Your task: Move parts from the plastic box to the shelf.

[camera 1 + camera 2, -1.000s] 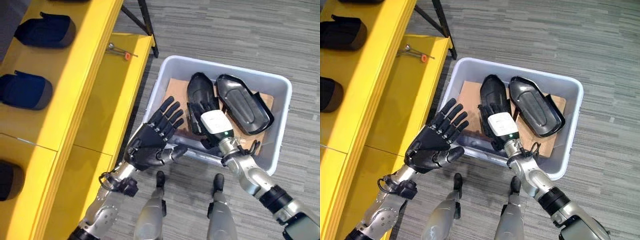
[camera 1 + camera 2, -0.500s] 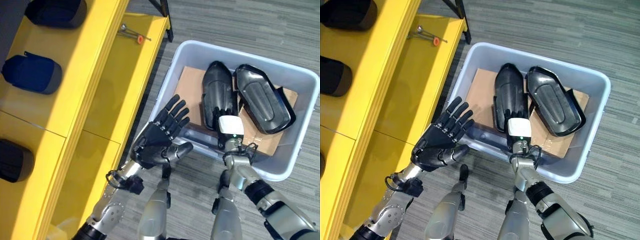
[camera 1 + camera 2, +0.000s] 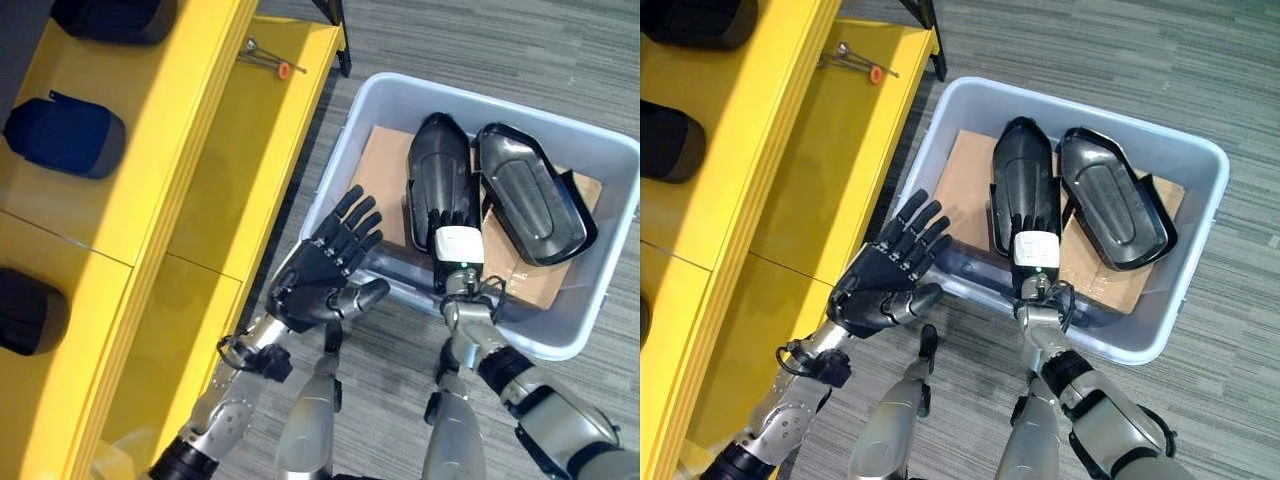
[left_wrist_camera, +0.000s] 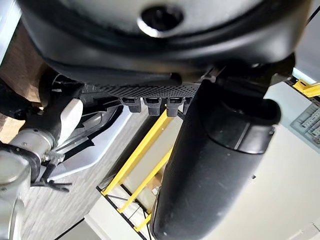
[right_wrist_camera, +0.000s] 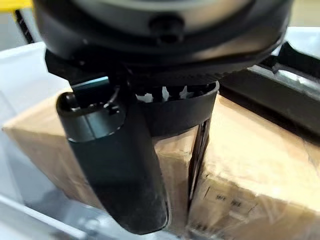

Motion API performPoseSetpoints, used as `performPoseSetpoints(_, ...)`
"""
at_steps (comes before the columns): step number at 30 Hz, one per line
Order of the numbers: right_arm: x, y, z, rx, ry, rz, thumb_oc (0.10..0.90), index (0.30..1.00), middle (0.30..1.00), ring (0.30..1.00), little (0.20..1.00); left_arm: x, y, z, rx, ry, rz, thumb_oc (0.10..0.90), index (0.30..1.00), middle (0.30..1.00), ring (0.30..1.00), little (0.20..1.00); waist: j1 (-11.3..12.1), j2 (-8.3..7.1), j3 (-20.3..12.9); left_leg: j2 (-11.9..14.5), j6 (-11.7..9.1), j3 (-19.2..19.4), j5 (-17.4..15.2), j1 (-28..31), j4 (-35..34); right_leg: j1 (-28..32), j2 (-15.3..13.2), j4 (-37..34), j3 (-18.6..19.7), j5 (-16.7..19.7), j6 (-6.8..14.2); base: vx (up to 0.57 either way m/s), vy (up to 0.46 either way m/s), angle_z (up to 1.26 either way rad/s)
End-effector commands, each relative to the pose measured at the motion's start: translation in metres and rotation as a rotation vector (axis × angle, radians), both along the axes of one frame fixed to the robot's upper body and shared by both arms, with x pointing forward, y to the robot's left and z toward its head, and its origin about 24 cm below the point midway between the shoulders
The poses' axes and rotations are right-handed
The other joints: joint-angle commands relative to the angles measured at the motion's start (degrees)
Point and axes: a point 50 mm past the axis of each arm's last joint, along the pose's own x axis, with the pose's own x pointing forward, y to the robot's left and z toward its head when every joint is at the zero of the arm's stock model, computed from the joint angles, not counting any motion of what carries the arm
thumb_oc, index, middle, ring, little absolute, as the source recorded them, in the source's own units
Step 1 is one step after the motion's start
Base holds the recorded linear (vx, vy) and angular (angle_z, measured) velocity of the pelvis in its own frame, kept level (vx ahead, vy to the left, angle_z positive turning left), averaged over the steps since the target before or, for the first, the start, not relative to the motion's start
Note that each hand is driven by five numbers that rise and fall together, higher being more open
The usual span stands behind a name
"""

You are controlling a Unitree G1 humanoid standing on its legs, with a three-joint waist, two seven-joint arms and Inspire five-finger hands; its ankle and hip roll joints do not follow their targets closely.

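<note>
The right hand has moved down to the near end of a black part in the box, its fingers lying over it; whether they grip I cannot tell; the left hand stays spread, empty, beside the box wall, so nothing heads for the shelf yet.

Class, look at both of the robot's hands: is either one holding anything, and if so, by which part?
The left hand is open and empty beside the plastic box. The right hand lies on the near end of a black part; whether it grips cannot be told.
</note>
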Motion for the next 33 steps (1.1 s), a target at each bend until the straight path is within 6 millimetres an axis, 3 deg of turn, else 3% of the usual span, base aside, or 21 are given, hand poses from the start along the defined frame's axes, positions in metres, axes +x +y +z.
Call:
performPoseSetpoints(1,0.018,0.007,0.029,-0.096,-0.03,0.029,0.759,0.802,0.802,0.802,0.802,-0.009,-0.013,0.039,-0.077,-0.207,-0.085,0.9,1.0,1.0,1.0,1.0,2.4,1.34,0.5,-6.2,6.1,2.0,1.4,-2.0,-1.5,-1.7,2.7,9.4,-2.6,-4.9,-3.2,-0.03,-0.012,0.06)
performPoseSetpoints(2,0.018,0.005,0.029,-0.107,-0.022,0.019,0.62,0.607,0.607,0.607,0.607,-0.008,-0.013,0.039,-0.077,-0.207,-0.087,0.9,1.0,1.0,1.0,1.0,2.5,1.38,0.6,-6.2,6.1,1.9,1.5,-2.1,-1.5,-1.8,2.8,9.4,-2.6,-4.9,-3.2,-0.03,-0.013,0.03)
performPoseSetpoints(3,0.019,0.003,0.028,-0.117,-0.008,0.004,0.62,0.607,0.607,0.607,0.607,-0.008,-0.013,0.039,-0.076,-0.207,-0.089,0.9,1.0,1.0,1.0,1.0,2.6,1.42,0.6,-6.2,6.0,1.9,1.6,-2.2,-1.5,-1.9,2.8,9.4,-2.7,-4.9,-3.2,-0.03,-0.02,0.06)
performPoseSetpoints(4,0.019,-0.005,0.022,-0.14,0.051,-0.03,0.4,0.3,0.3,0.3,0.3,-0.008,-0.013,0.037,-0.074,-0.207,-0.094,0.9,1.0,1.0,1.0,1.0,3.1,1.57,0.7,-6.3,6.0,1.6,1.7,-2.5,-1.5,-2.1,2.8,9.6,-3.0,-4.9,-3.3,-0.03,-0.024,0.06)
performPoseSetpoints(9,0.014,-0.029,0.002,-0.144,0.143,-0.137,0.4,0.3,0.3,0.3,0.3,-0.008,-0.015,0.036,-0.064,-0.215,-0.108,0.9,1.0,1.0,1.0,1.0,4.1,1.85,0.7,-6.4,6.1,1.2,2.0,-3.0,-1.7,-2.3,2.9,9.6,-3.5,-5.0,-3.4,-0.02,-0.029,0.02)
performPoseSetpoints(11,0.008,-0.049,-0.009,-0.149,0.191,-0.198,0.4,0.3,0.3,0.3,0.3,-0.009,-0.015,0.036,-0.063,-0.223,-0.126,0.9,1.0,1.0,1.0,1.0,4.6,2.14,0.7,-6.3,6.2,1.0,2.2,-2.9,-1.9,-2.1,2.9,9.7,-3.9,-5.0,-3.4,-0.01,-0.022,0.02)
performPoseSetpoints(15,0.0,-0.068,-0.015,-0.018,0.118,-0.217,0.4,0.3,0.3,0.3,0.3,-0.012,-0.013,0.04,-0.061,-0.238,-0.142,0.9,1.0,1.0,1.0,1.0,4.4,2.12,0.6,-5.8,6.4,0.9,2.2,-2.2,-2.2,-1.5,2.9,9.9,-3.7,-5.2,-3.4,0.0,-0.042,0.06)
performPoseSetpoints(16,-0.003,-0.07,-0.015,0.048,0.012,-0.175,0.4,0.3,0.3,0.3,0.3,-0.012,-0.01,0.042,-0.06,-0.248,-0.128,0.9,1.0,1.0,1.0,1.0,3.8,1.84,0.5,-5.6,6.3,1.1,1.9,-1.7,-2.1,-1.1,3.0,9.7,-3.4,-5.2,-3.4,0.0,0.0,0.0)
performPoseSetpoints(20,-0.004,-0.052,0.01,0.13,-0.222,0.006,0.4,0.3,0.3,0.3,0.3,-0.017,-0.003,0.04,-0.079,-0.243,-0.112,0.9,1.0,1.0,1.0,1.0,1.9,0.51,0.2,-5.0,6.2,1.6,1.4,-0.5,-2.2,-0.4,3.5,9.0,-2.6,-5.2,-3.4,0.01,-0.013,0.01)
performPoseSetpoints(23,-0.015,-0.045,0.013,0.156,-0.286,0.088,0.4,0.3,0.3,0.3,0.3,-0.02,0.002,0.036,-0.08,-0.24,-0.084,0.9,1.0,1.0,1.0,1.0,0.3,-0.39,-0.2,-4.5,6.0,1.9,1.3,0.3,-2.5,0.1,3.9,8.7,-1.9,-5.3,-3.3,0.03,0.013,-0.04)
performPoseSetpoints(27,-0.055,-0.039,0.001,0.191,-0.362,0.245,0.4,0.3,0.3,0.3,0.3,-0.025,0.017,0.027,-0.102,-0.237,-0.011,0.9,1.0,1.0,1.0,1.0,-3.4,-2.19,-1.9,-2.9,5.7,3.3,0.9,2.9,-3.6,1.8,4.9,7.7,0.1,-5.8,-3.1,0.06,0.031,-0.12)
performPoseSetpoints(33,-0.064,-0.032,0.02,0.237,-0.435,0.337,0.4,0.3,0.3,0.3,0.3,-0.029,0.024,0.023,-0.104,-0.213,0.002,0.9,1.0,1.0,1.0,1.0,-4.7,-3.08,-4.8,-2.2,5.3,3.6,0.5,6.4,-4.6,5.4,5.2,5.2,1.1,-5.8,-3.0,0.05,-0.018,-0.14)
